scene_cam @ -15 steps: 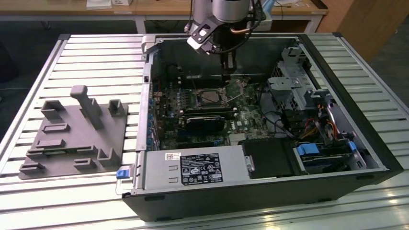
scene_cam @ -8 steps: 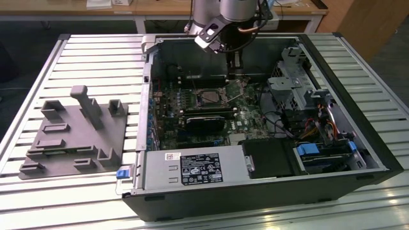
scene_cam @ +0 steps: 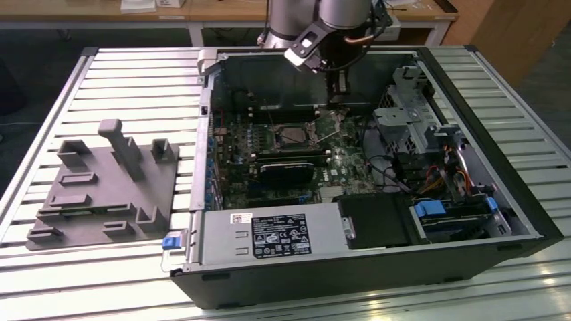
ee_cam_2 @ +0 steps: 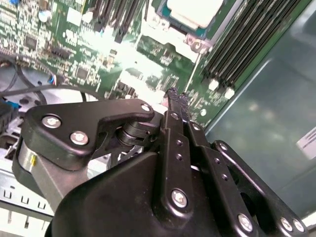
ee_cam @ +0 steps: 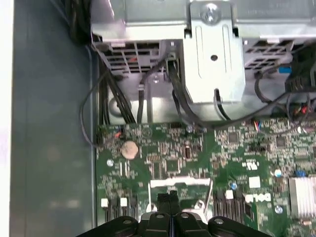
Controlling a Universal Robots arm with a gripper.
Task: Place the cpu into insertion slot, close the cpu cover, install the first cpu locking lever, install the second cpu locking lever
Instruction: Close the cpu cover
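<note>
My gripper [ee_cam_2: 177, 95] is pinched shut on nothing, beside the insertion slot [scene_cam: 275, 136], where the cpu [ee_cam_2: 195, 11] seems seated. I judge it light, stiff and fragile, so I'd grip its edges only.

Slatted metal table [scene_cam: 134, 73] carries open black computer case [scene_cam: 357, 281], filling middle and the exterior view's right side. Grey fixture plate [scene_cam: 89, 200] with upright blocks near table edge on the exterior view's left, close beside case. Blue latch [scene_cam: 173, 242] at case's near corner.

Inside case:
- labelled power supply [scene_cam: 267, 237] along near wall
- black rectangular card [scene_cam: 285, 172] on green motherboard [scene_cam: 357, 167]
- silver drive cage [scene_cam: 406, 120]
- blue-fronted drive bay [scene_cam: 446, 210]
- orange cables [scene_cam: 446, 177]

In the first wrist view, coin cell [ee_cam: 129, 149] and finned heatsink [ee_cam: 302, 195] on board. Wooden desk [scene_cam: 232, 10] beyond table.
</note>
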